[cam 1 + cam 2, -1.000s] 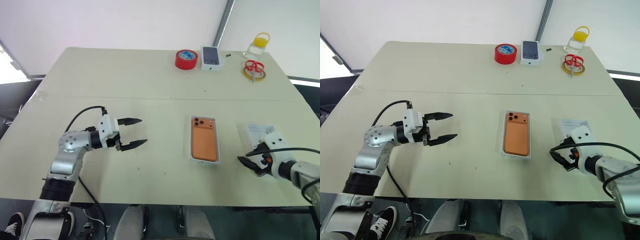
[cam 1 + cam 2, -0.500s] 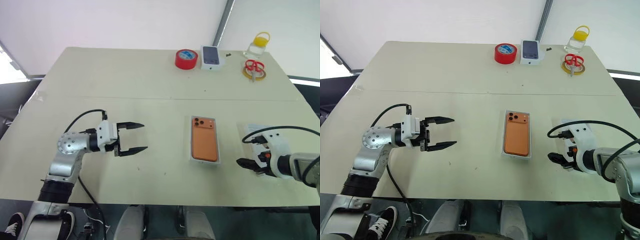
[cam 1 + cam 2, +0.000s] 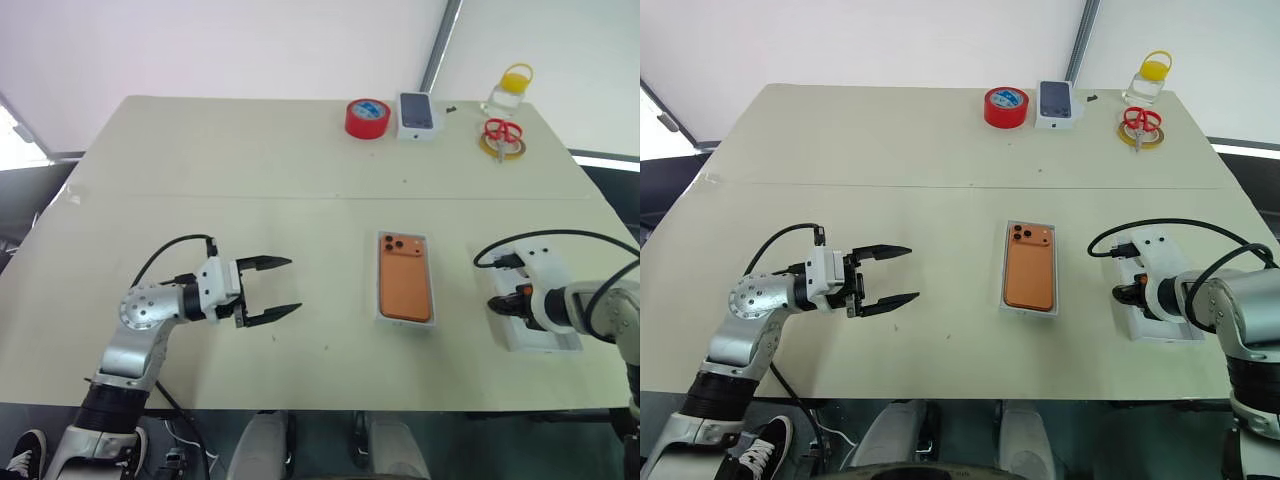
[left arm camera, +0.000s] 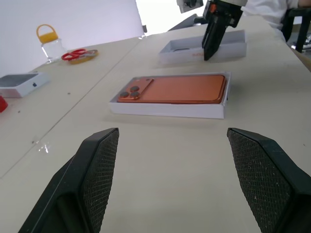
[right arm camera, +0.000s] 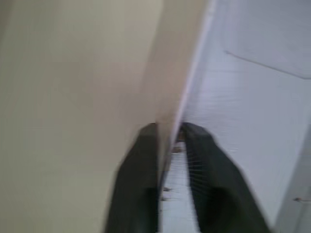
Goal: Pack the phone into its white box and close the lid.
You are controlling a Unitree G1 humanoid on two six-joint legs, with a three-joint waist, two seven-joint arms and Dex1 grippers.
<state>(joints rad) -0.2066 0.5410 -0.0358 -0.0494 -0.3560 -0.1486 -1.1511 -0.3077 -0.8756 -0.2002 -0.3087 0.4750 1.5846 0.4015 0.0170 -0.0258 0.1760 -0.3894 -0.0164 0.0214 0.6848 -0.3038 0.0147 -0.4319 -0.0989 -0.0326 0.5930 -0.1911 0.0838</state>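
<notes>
Pinching the left wall of the lid (image 3: pixel 540 330), the right gripper (image 3: pixel 1127 293) has its fingers together on the thin cardboard, one inside and one outside. The phone (image 3: pixel 405 290) lies back-up in the box (image 3: pixel 405 320), just beside that gripper. The left gripper (image 3: pixel 270 290) hovers over the surface (image 3: pixel 300 160), fingers apart, pointing toward the phone.

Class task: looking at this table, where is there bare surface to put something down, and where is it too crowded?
Free: the wide stretch between the red tape roll at the far edge and the phone in its white box; also the table's whole left half beyond the open left gripper. Crowded: the far right corner with jar and scissors, and around the lid the right gripper pinches.
</notes>
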